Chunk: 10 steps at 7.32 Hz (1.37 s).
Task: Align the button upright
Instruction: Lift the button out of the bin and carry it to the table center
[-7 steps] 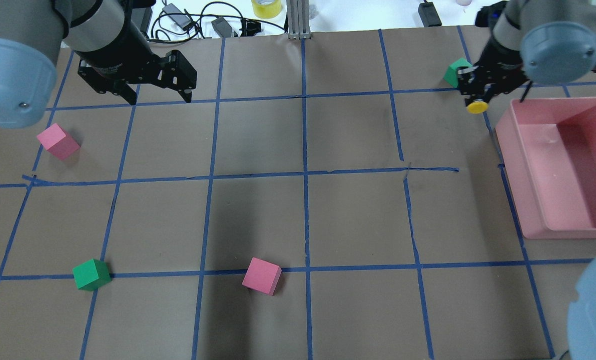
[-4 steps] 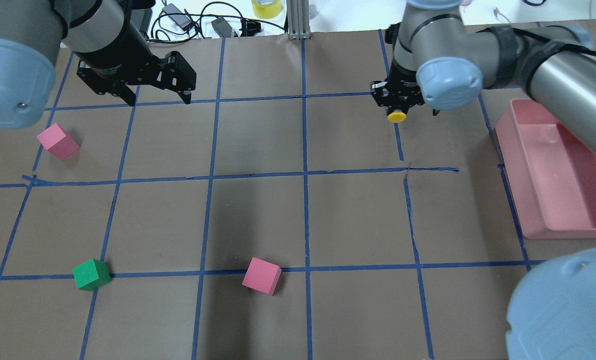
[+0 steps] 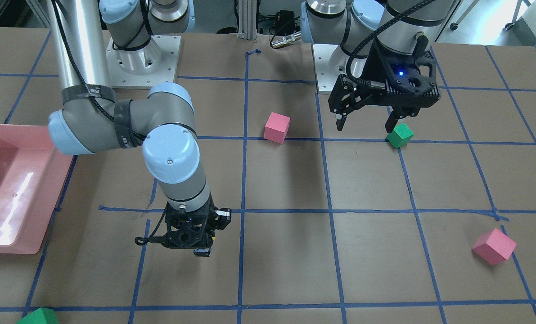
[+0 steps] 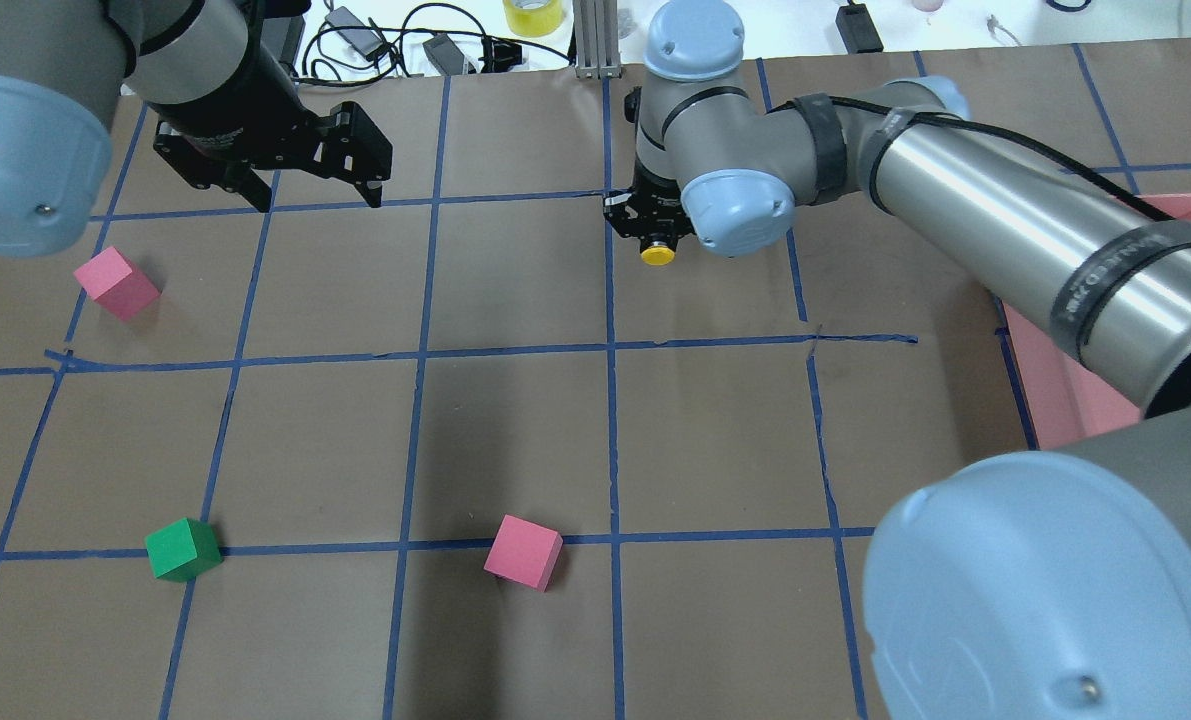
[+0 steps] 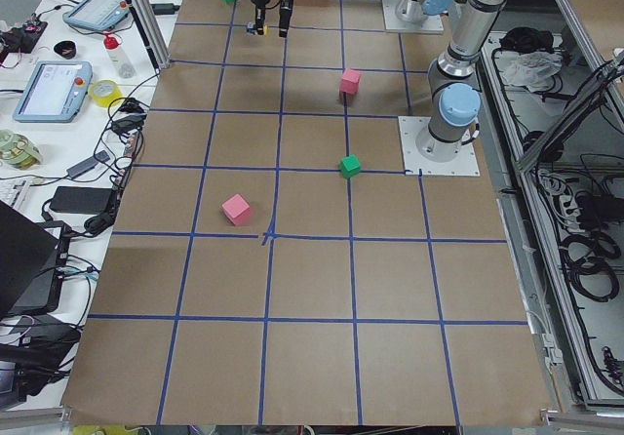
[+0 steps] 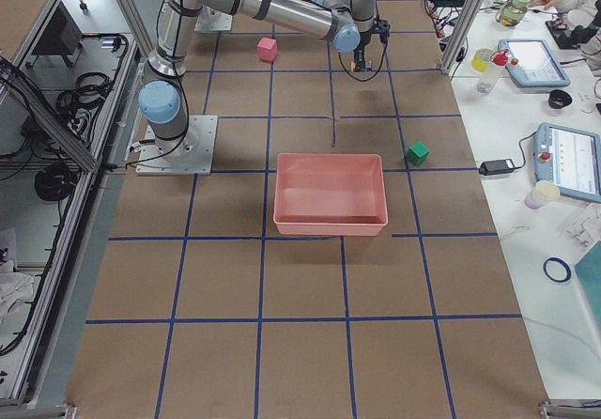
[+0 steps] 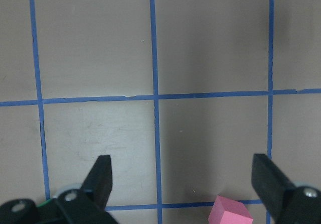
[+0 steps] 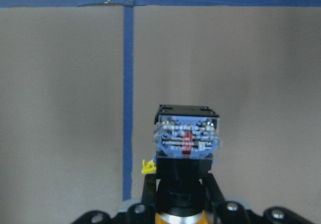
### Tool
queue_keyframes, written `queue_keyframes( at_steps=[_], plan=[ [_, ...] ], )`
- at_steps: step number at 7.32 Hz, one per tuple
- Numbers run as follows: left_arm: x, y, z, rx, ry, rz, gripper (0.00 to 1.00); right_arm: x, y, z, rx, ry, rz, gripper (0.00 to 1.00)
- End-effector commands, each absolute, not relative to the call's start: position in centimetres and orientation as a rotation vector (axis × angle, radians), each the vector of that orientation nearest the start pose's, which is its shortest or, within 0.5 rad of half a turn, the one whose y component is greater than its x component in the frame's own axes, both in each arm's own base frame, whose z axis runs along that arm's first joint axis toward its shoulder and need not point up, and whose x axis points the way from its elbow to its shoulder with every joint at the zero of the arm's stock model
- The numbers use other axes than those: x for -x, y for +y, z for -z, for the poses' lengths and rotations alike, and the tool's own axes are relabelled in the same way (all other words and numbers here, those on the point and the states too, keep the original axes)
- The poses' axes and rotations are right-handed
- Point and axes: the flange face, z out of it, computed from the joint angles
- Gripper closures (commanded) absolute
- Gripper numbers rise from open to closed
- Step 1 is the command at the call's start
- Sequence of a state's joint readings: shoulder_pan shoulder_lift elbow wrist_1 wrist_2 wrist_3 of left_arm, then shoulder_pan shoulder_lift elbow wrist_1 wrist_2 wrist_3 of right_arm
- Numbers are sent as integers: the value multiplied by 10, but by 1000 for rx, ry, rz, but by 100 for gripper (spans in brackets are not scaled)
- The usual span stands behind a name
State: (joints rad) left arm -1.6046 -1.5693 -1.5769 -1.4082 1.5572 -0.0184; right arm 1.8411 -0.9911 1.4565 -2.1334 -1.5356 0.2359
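Note:
My right gripper [image 4: 651, 228] is shut on the button [image 4: 658, 254] and holds it above the table near the centre tape line. The round yellow cap points toward the robot's side. The boxy base with silvery terminals [image 8: 186, 133] points away, toward the far side. The base also shows under the right gripper [image 3: 196, 246] in the front view [image 3: 201, 252]. My left gripper [image 4: 320, 196] is open and empty, hovering over the far left of the table. It also shows in the front view [image 3: 366, 127] and the left wrist view [image 7: 183, 178].
A pink cube [image 4: 115, 283] lies at the left, a green cube [image 4: 183, 549] and a pink cube [image 4: 523, 552] nearer the robot. Another green cube [image 6: 417, 153] sits beyond the pink bin [image 6: 329, 220]. The right arm partly covers the bin [image 4: 1050, 405] overhead.
My right gripper has carried the button leftward across the table, from beside the pink bin to the centre tape line. The left arm has not moved.

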Motion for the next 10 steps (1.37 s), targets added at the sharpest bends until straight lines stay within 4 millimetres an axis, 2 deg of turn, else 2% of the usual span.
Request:
queue_keyframes(
  at_steps=[1,4,6,7,8,9,10],
  plan=[
    [151,-501,-503,-25,3147,249,0,-349,-628,-227,137,3083,95,100],
    [152,-501,-503,-28,3148,249,0,-373,-623,-196,189,3080,86,100],
    [152,-501,-503,-28,3149,249,0,-378,-621,-190,198,3078,80,100],
    [152,-501,-503,-28,3151,249,0,-378,-621,-189,203,3078,83,83],
    [152,-501,-503,-28,3151,249,0,-378,-621,-189,201,3078,83,23],
    [152,-501,-503,-29,3152,249,0,-378,-621,-194,205,3076,92,0],
    [152,-501,-503,-29,3151,249,0,-379,-621,-199,203,3066,97,0]
  ],
)
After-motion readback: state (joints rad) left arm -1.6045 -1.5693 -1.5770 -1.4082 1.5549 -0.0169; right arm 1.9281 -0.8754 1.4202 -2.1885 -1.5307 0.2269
